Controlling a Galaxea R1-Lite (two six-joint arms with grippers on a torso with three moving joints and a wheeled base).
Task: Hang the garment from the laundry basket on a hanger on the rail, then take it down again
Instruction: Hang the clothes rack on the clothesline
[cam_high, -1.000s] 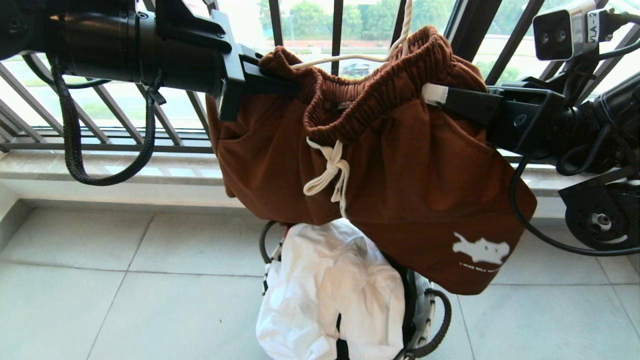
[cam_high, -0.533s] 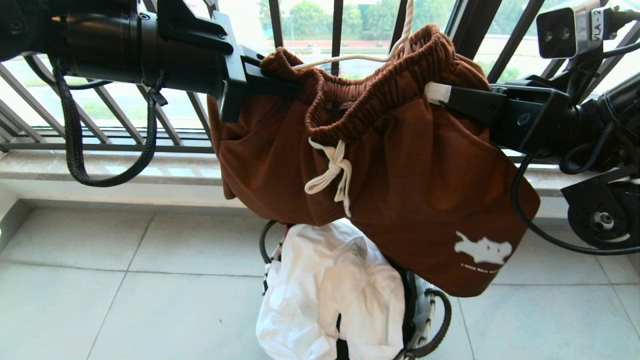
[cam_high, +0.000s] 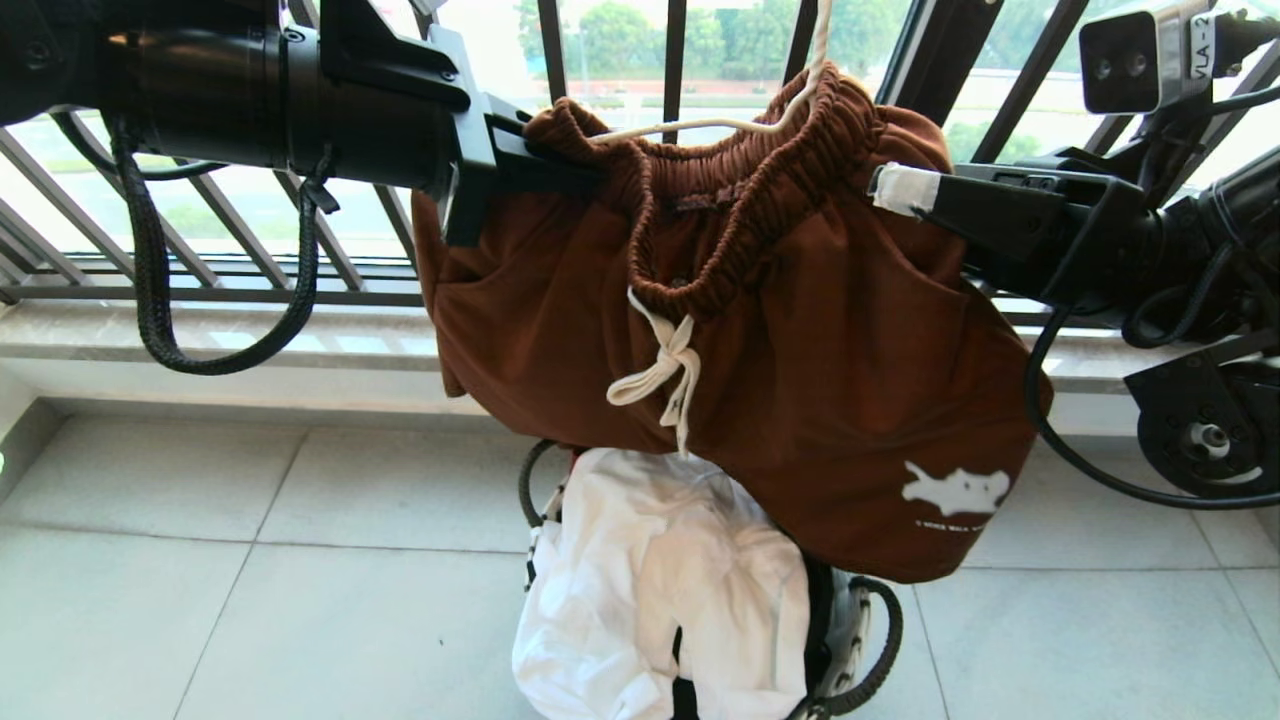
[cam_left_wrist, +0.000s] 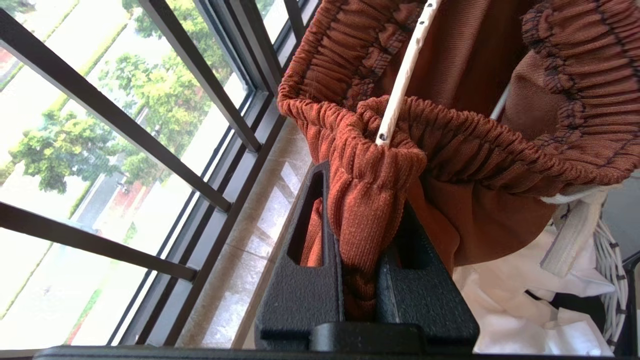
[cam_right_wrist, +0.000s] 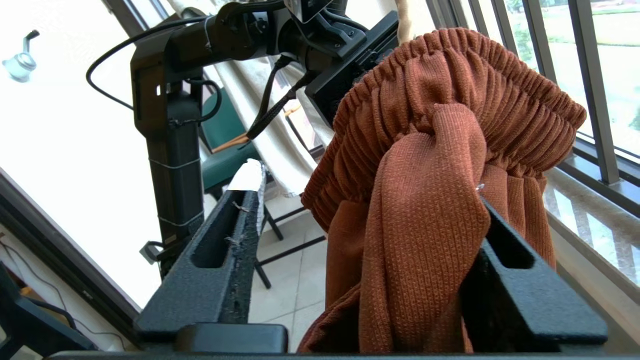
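Note:
The garment (cam_high: 800, 380), rust-brown shorts with a white drawstring, hangs over the thin cream-white hanger (cam_high: 720, 124) in front of the window. One wire end of the hanger (cam_left_wrist: 400, 85) pokes out of the waistband. My left gripper (cam_high: 560, 165) is shut on the waistband's left end, and the cloth is pinched between its fingers (cam_left_wrist: 362, 200). At the waistband's right end my right gripper (cam_high: 905, 190) stands open. The cloth rests against one of its fingers, with a wide gap to the other (cam_right_wrist: 365, 195). Below sits the laundry basket (cam_high: 850, 610). The rail is out of view.
A white cloth (cam_high: 660, 580) fills the basket on the tiled floor. The black barred window railing (cam_high: 300, 290) and a stone sill (cam_high: 200, 345) run close behind the shorts. A green chair (cam_right_wrist: 225, 160) stands behind the arms in the right wrist view.
My right gripper has opened and let go of the waistband. The waistband's front has sagged and the shorts have settled a little lower. The left gripper keeps its grip.

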